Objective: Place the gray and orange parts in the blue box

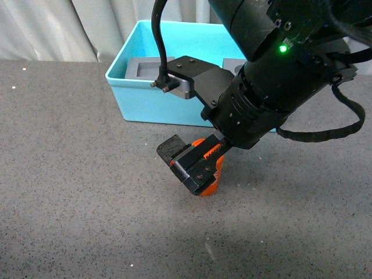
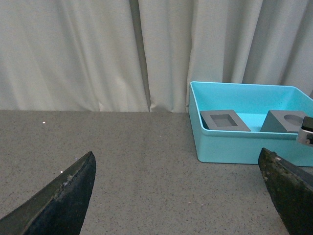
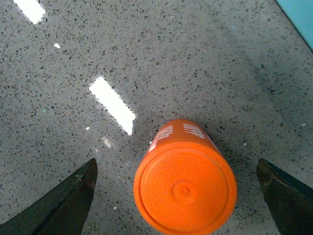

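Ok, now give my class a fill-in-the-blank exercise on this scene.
1. The blue box holds ___ gray cubes.
2. One has a square recess, the other cube a ___ one.
3. The orange cylinder stands between the open fingers of the ___ claw.
Missing words: two; round; right.

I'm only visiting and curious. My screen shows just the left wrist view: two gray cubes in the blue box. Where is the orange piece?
Observer: The orange cylinder stands on the table in front of the blue box, not in it.
Operator: Is anything holding it?
Observer: No. The right end effector is open around it, with a gap on each side.
Operator: Has it tipped over?
Observer: No, it is upright, with white digits on its side.
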You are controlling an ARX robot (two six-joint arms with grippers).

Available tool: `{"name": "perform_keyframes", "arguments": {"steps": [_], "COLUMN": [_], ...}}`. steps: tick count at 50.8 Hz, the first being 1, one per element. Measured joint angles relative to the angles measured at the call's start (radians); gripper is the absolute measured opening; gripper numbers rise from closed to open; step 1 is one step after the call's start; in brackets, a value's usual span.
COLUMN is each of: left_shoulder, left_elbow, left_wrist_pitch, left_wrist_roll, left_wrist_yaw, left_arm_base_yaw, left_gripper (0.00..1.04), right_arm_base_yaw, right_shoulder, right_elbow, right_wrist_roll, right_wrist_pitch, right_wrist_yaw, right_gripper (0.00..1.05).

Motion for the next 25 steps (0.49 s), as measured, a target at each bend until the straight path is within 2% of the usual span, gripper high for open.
{"name": "perform_keyframes", "arguments": {"steps": [12,25], "left_shoulder": [0.0,0.0], "left_elbow": [0.0,0.0], "left_wrist_pitch": [0.0,0.0], "left_wrist_roll": [0.0,0.0], "left_wrist_yaw": [0.0,0.0], "left_arm_base_yaw": [0.0,0.0], "left_gripper": [0.98,0.98], "right_arm_base_yaw": [0.013,0.018], "right_shoulder": [0.082,0.102], "right_elbow": [0.044,0.061], "right_wrist_roll": [0.016,0.025], "right_wrist_pitch": [-0.008,-0.027], "right_wrist_yaw": [0.02,0.057], "right_gripper": [0.94,0.52]}}
